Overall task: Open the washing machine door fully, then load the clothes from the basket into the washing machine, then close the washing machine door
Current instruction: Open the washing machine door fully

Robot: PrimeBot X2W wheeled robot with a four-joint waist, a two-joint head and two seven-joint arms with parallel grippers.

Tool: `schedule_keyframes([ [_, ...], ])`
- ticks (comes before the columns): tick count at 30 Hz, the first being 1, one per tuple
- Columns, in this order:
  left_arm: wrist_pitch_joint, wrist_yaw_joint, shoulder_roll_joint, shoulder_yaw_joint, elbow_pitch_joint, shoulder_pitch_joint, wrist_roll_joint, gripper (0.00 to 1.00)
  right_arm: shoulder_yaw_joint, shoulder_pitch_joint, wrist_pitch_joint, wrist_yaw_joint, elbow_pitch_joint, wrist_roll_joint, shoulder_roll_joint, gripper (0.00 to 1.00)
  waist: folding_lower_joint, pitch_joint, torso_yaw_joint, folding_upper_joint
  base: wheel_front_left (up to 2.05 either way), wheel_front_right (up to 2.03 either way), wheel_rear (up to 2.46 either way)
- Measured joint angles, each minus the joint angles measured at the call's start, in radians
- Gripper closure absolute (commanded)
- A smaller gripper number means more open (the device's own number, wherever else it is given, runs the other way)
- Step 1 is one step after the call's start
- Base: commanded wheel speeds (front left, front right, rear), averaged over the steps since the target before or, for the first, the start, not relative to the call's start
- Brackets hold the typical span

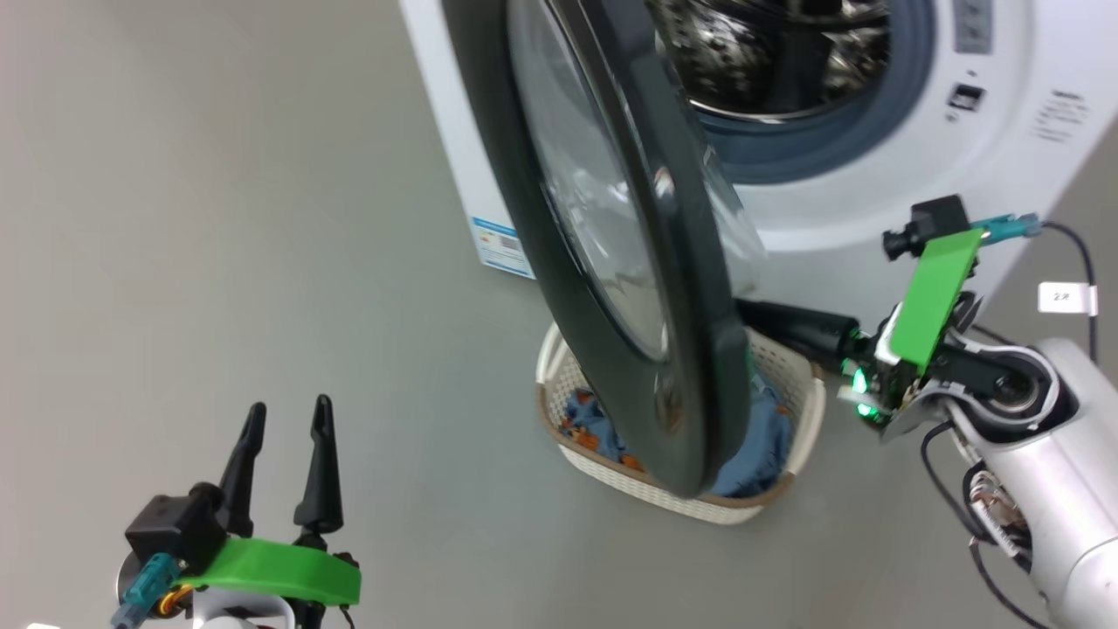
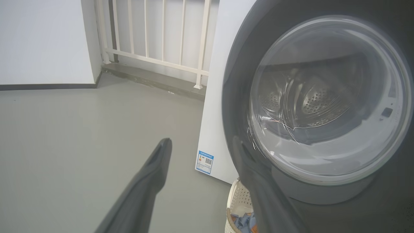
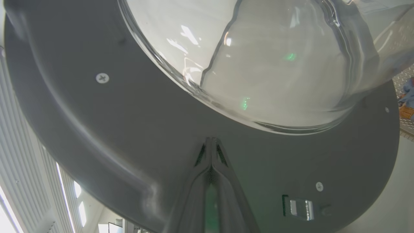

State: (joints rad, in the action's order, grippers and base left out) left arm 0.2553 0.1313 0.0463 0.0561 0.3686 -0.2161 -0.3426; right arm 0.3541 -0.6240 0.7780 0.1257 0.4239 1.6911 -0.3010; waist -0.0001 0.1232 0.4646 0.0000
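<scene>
Half open was how the washing machine door (image 1: 611, 218) stood, edge-on to the washing machine (image 1: 830, 218) and hanging right over the basket (image 1: 812, 393), so the clothes (image 1: 769, 437) beneath were partly screened. That seemed the reason for the right hand (image 3: 212, 140): clenched, holding nothing, its joined tips set against the door's grey inner face just below the glass bowl, placed to shove it wider, I judged. The left hand (image 1: 288, 404) hung released over the floor, well apart, likely kept free for loading.
</scene>
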Motion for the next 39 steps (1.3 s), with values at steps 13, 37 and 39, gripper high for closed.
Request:
schedule_keyframes([
  [13,0.000,0.000,0.006,-0.030,-0.016,0.038,0.001,0.00,0.072,0.022,0.022,0.000,-0.045,0.001,0.060,1.00,-0.0001,-0.036,0.080,0.0000,0.00,0.00,0.00],
  [37,0.000,0.000,0.020,0.015,0.004,0.051,0.015,0.00,0.038,0.069,-0.041,0.000,-0.124,-0.003,0.045,0.42,0.0001,-0.081,0.030,0.0000,0.00,0.00,0.00],
  [39,0.000,0.000,0.023,0.016,0.004,0.050,0.015,0.00,0.035,0.074,-0.046,0.000,-0.147,-0.010,0.040,0.00,0.0001,-0.083,0.010,0.0000,0.00,0.00,0.00],
])
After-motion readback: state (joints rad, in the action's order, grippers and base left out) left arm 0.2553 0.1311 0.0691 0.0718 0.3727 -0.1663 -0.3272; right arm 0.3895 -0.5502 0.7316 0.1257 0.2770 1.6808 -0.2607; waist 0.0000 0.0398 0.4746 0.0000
